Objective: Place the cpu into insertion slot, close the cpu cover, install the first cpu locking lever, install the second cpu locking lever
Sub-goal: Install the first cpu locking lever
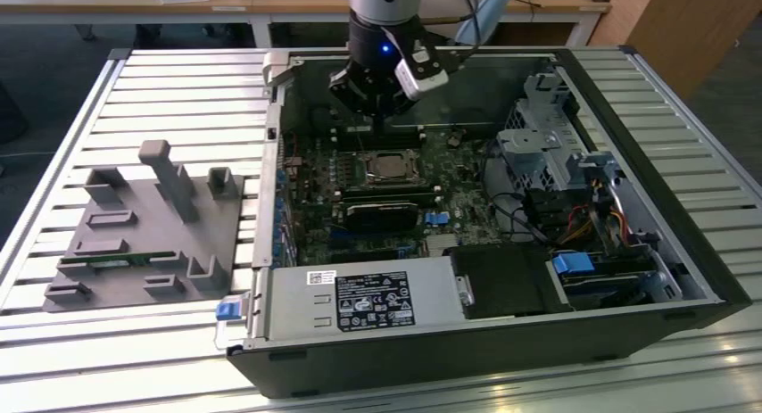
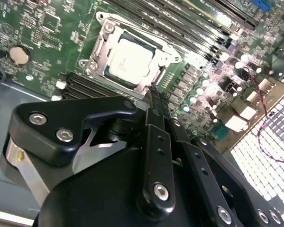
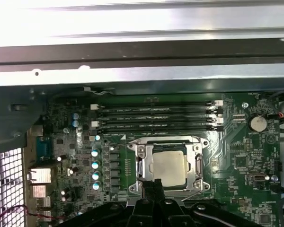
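One cpu (image 3: pixel 168 166) lies flat, top up, under one closed cover (image 3: pixel 197 164); we see gripper (image 3: pixel 156 182) fingers together at its edge.

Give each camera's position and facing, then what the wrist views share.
Exterior view: off the arm, looking down into the open computer case; shows the arm and end effector.
First wrist view: on the wrist, facing the motherboard; the end effector shows.
Second wrist view: on the wrist, looking obliquely along the end effector at the motherboard.
Both wrist views share the seated cpu.
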{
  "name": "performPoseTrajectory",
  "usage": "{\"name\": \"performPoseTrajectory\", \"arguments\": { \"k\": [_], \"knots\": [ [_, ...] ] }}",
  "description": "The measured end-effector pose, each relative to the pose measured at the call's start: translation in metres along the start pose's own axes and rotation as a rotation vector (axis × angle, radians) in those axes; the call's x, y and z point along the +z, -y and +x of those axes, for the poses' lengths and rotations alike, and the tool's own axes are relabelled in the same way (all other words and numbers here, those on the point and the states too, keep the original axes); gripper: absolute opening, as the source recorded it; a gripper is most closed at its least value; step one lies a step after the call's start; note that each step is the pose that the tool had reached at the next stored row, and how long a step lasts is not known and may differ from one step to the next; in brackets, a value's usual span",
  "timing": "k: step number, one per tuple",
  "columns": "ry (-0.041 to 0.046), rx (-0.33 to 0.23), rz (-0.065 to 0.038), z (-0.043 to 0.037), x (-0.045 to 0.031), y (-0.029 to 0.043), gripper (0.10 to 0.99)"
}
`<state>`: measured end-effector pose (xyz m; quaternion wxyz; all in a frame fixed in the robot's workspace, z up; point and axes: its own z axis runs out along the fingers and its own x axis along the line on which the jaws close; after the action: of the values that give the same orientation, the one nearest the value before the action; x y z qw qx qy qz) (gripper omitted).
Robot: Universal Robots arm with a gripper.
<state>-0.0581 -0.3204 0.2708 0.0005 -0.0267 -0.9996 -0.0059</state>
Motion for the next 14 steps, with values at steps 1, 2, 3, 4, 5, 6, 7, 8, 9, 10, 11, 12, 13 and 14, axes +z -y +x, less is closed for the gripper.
{"name": "performPoseTrajectory", "arguments": {
  "k": [1,2,3,4,5,6,7,8,9,10,11,12,13,14],
  "knots": [
    [0.0003,0.0,0.0,0.0013,0.0001,-0.0004,0.122],
    [0.0004,0.0,0.0,0.0021,0.0002,-0.0009,0.122],
    [0.0007,0.0,0.0,0.0027,0.0002,-0.001,0.122],
    [0.0011,0.0,0.0,0.0032,0.0003,-0.001,0.122],
    [0.0015,0.0,0.0,0.0039,0.0004,-0.001,0.122],
    [0.0021,0.0,0.0,0.0046,0.0004,-0.001,0.122],
    [0.0029,0.0,0.0,0.0055,0.0006,-0.001,0.122],
    [0.004,0.0,0.0,0.0071,0.0008,-0.001,0.122],
    [0.0045,0.0,0.0,0.0088,0.001,-0.0009,0.122],
    [0.0049,0.0,0.0,0.0105,0.0014,-0.0009,0.122],
    [0.0053,0.0,0.0,0.0122,0.0017,-0.0009,0.122],
    [0.0055,0.0,0.0,0.0141,0.002,-0.0009,0.122],
    [0.0059,0.0,-0.001,0.0159,0.0023,-0.0009,0.122],
    [0.0061,0.0,-0.001,0.0176,0.0026,-0.001,0.122]
  ]
}}
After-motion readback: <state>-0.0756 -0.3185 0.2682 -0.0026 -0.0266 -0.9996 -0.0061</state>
